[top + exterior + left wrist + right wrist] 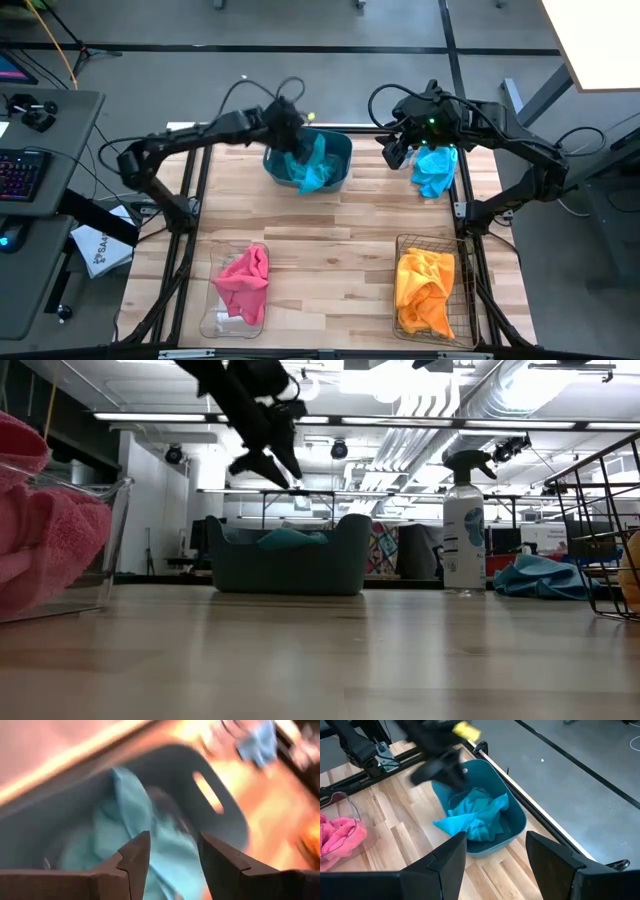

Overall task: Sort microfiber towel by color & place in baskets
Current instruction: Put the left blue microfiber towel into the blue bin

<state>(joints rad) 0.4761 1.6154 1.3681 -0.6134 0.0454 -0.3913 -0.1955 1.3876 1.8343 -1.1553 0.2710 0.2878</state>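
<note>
A teal tub stands at the table's far middle. A blue towel lies bunched inside it, and one corner hangs over the rim. My left gripper is open above the tub, with its fingers clear of the towel. A second blue towel lies on the table toward the far right. My right gripper is raised just to the left of that towel. It is open and faces the tub.
A pink towel fills the clear bin at the near left. An orange towel sits in the wire basket at the near right. A spray bottle stands between the tub and the loose blue towel. Bare wood lies in the table's middle.
</note>
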